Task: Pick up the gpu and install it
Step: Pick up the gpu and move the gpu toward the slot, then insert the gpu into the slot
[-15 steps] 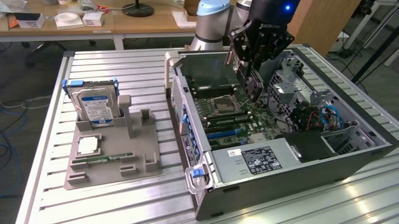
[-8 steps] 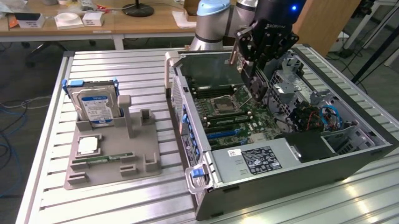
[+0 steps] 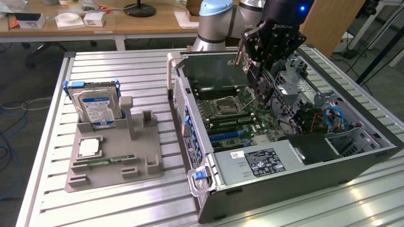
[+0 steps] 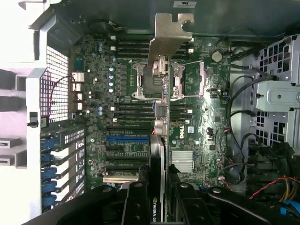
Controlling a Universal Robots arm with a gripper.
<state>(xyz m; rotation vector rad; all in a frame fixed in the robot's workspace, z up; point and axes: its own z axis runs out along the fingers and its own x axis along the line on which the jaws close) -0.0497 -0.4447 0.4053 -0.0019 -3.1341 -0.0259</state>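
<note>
Exterior view, nine o'clock: a hard drive [image 3: 96, 109] with a blue-white label; at one o'clock the gripper [image 3: 259, 71] hangs over the open computer case [image 3: 284, 189]. Clamped between its fingers [image 4: 136, 201], the gpu [image 4: 157, 159] is a thin black card, edge-on, silver bracket at its far end, above a motherboard [image 4: 126, 93] marked DELL.

Black gpu [image 4: 154, 183], silver bracket [image 4: 168, 37], seemingly green motherboard [image 4: 206, 136].
</note>
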